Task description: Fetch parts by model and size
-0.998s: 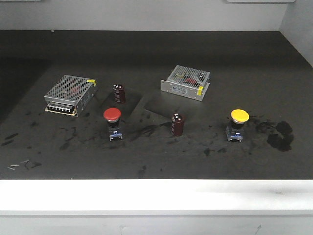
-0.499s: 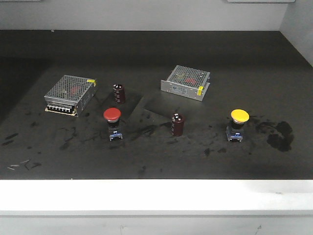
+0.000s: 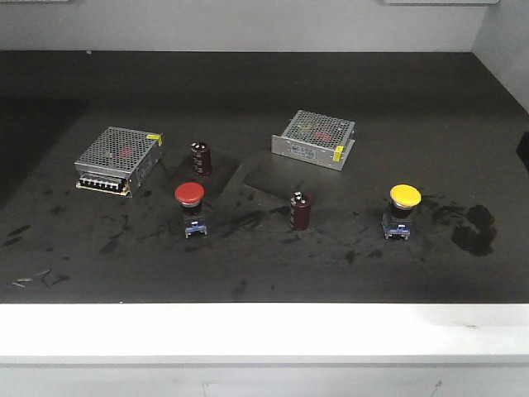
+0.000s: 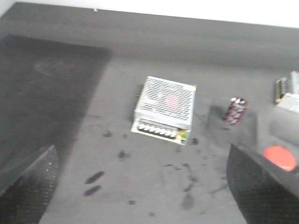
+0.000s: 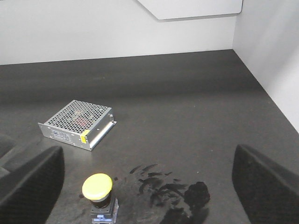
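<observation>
The red-capped part [image 3: 189,195] stands on the black tabletop left of centre, and the yellow-capped part [image 3: 405,198] stands to the right. Both are upright and untouched. In the left wrist view my left gripper [image 4: 145,196] is open above bare tabletop. The red cap [image 4: 279,158] peeks out at its right finger [image 4: 266,196]. My right gripper [image 5: 147,186] is open too. The yellow part [image 5: 97,187] lies below it, close to the left finger [image 5: 28,186]. Neither gripper holds anything.
Two silver perforated boxes [image 3: 118,157] [image 3: 314,138] lie behind the parts. One maroon capacitor [image 3: 202,157] stands behind the red part and another [image 3: 301,210] between the two parts. Black smudges [image 3: 474,229] mark the right side. A white ledge [image 3: 264,331] borders the front.
Nothing on the table has moved. A dark shape now shows at the right edge of the front view, and the shadow on the left has shifted slightly.
</observation>
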